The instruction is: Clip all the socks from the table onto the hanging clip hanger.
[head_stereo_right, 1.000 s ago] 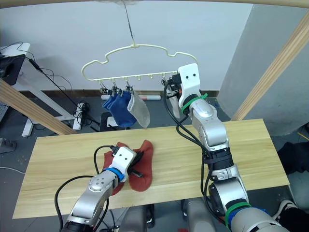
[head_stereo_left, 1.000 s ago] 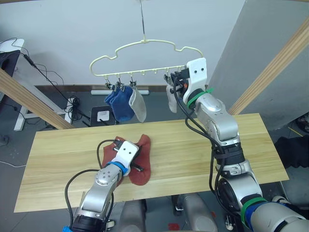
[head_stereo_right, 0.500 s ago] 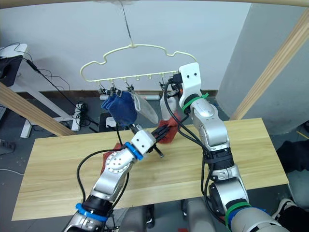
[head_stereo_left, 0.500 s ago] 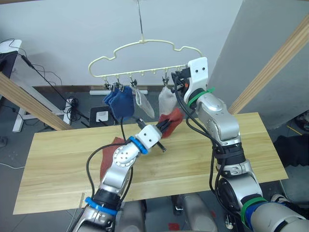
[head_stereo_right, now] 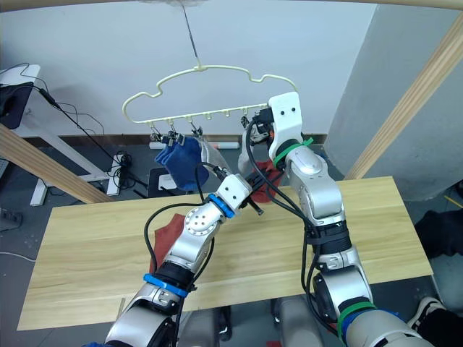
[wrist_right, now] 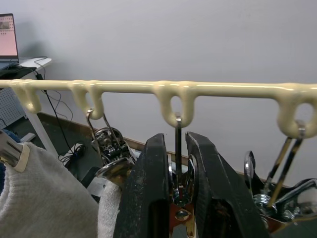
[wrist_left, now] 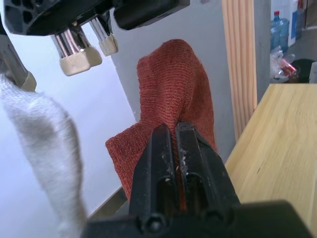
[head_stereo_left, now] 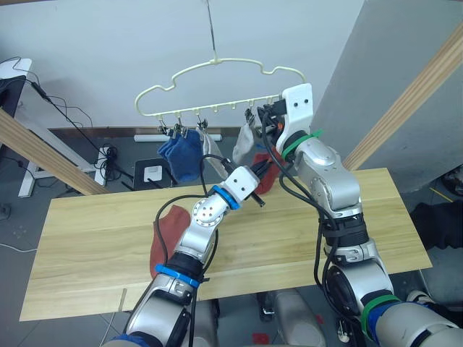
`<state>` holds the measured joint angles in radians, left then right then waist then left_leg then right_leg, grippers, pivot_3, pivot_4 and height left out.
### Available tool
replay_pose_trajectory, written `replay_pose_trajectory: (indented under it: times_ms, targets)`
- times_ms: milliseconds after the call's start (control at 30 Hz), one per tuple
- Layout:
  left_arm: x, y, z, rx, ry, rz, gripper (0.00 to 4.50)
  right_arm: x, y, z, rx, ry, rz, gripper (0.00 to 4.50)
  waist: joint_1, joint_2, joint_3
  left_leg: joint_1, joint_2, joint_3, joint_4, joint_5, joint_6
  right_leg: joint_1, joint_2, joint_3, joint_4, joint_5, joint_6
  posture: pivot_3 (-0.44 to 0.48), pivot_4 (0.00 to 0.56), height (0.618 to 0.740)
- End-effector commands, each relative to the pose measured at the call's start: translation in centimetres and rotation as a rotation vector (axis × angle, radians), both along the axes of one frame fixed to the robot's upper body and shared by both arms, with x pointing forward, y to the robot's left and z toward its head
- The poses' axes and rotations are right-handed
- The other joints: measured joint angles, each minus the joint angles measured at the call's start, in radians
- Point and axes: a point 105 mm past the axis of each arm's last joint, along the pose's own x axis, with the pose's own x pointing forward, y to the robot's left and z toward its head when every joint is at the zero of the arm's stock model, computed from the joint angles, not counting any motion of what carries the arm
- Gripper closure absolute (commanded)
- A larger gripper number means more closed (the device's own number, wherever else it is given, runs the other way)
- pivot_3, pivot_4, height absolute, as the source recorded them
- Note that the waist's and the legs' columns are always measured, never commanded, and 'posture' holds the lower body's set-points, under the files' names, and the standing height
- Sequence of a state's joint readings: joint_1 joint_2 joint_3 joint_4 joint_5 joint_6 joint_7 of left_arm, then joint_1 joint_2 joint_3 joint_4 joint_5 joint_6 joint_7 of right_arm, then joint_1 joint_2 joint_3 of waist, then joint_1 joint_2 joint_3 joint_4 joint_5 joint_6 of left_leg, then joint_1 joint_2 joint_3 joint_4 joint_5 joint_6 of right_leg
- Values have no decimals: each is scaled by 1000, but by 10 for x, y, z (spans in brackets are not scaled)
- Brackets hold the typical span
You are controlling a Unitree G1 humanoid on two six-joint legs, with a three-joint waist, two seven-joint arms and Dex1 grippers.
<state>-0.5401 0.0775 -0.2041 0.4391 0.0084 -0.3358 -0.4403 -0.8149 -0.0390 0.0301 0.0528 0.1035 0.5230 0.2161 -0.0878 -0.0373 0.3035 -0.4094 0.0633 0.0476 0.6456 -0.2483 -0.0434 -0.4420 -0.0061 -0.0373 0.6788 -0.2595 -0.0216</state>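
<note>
Rust-red sock (wrist_left: 171,94) pinched in our closed left hand (wrist_left: 176,130); right hand (wrist_right: 177,148) squeezes a clip (wrist_right: 179,191): we lift the cuff toward its jaws

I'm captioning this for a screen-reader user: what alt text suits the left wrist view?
The left gripper, shut on a rust-red sock, lifts it toward metal clips above. A light grey sock hangs beside it, with the wooden table below.
</note>
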Motion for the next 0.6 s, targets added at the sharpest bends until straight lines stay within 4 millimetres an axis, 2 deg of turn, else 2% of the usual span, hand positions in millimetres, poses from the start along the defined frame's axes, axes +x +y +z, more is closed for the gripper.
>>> replay_pose_trajectory:
  times_ms: [33, 233, 600]
  targets:
    - [6, 9, 12, -26, -50, 43, 4500, -7, 0, 18, 25, -59, 13, 4251, -1, 0, 0, 0, 0, 0, 0, 0, 0, 0, 0, 0, 0, 0, 0, -206, 302, 740]
    - [15, 23, 17, -28, -72, 93, 4500, -7, -1, 17, 21, -58, 13, 4251, -1, 0, 0, 0, 0, 2, 0, 0, 0, 0, 0, 0, 0, 0, 0, -206, 302, 740]
    - [13, 20, 22, -39, -95, 78, 4500, -7, 0, 16, 24, -49, 20, 4251, -1, 0, 0, 0, 1, 3, 0, 0, 0, 0, 0, 0, 0, 0, 0, -205, 300, 740]
